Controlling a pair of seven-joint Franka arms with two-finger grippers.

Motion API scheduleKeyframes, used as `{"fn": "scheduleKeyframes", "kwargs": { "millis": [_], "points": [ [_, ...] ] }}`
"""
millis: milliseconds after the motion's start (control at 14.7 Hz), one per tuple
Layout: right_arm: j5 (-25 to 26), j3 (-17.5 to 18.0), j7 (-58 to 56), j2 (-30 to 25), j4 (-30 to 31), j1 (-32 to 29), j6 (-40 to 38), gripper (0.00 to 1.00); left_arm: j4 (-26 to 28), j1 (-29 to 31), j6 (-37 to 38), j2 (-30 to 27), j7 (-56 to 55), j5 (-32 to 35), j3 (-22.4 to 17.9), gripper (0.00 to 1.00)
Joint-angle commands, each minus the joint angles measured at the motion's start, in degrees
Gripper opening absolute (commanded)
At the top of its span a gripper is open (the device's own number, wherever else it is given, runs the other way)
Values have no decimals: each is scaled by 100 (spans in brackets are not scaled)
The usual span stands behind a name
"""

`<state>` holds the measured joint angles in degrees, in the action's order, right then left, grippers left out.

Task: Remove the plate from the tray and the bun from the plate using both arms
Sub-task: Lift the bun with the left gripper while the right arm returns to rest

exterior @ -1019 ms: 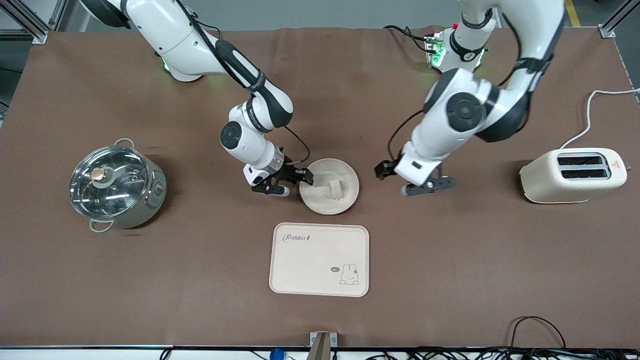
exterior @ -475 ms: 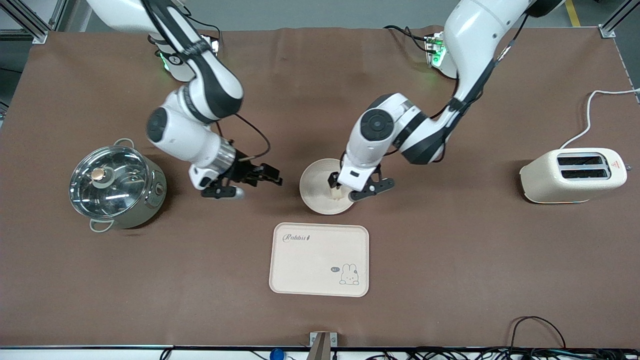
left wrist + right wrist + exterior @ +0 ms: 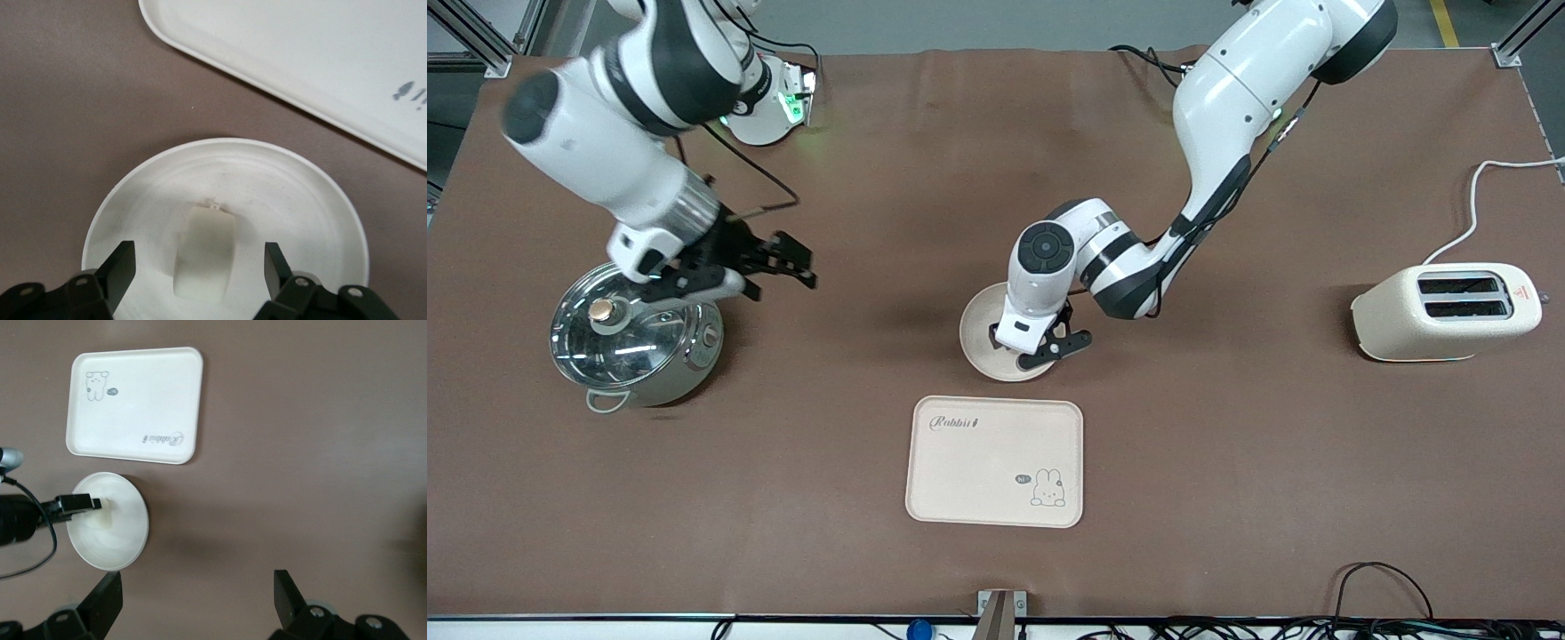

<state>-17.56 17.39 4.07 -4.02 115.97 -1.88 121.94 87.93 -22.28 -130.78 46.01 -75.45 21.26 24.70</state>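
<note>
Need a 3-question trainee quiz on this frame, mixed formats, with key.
1. True or false: the plate rests on the tray.
2. Which end effector straddles the bun? A) left end effector B) right end effector
3. Fill in: the right end effector hangs open over the table beside the ____.

Key: 1 false: the plate sits on the table, farther from the front camera than the tray. 2 A, fingers open either side. 3 pot.

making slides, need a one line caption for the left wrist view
Left gripper with open fingers straddling the bun on the plate, tray beside it.
</note>
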Motion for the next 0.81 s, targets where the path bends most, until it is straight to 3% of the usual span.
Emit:
{"fn": "scheduleKeyframes", "kwargs": {
  "millis": [0,136,340,543,747],
  "points": [
    [566,71,-135,-302,-476,-453,-826,100,-215,-311,8,171,-154,116,-298,80],
    [1007,19,-152,-249,-1266,-725,-1765,100,-215,-329,-149,215,-163,107,-317,73],
    [1070,-209,-143,-179,-2190,-849,-2752,100,-215,-312,-291,329,-172,80,-317,57],
    [1368,-236,-143,-12,-2649,-937,-2965,100,-224,-276,-291,303,-172,54,-317,31],
    [1456,-341,-196,294,-2859,-990,-2974,100,-355,-233,-221,137,-172,-7,-308,26]
  ]
}}
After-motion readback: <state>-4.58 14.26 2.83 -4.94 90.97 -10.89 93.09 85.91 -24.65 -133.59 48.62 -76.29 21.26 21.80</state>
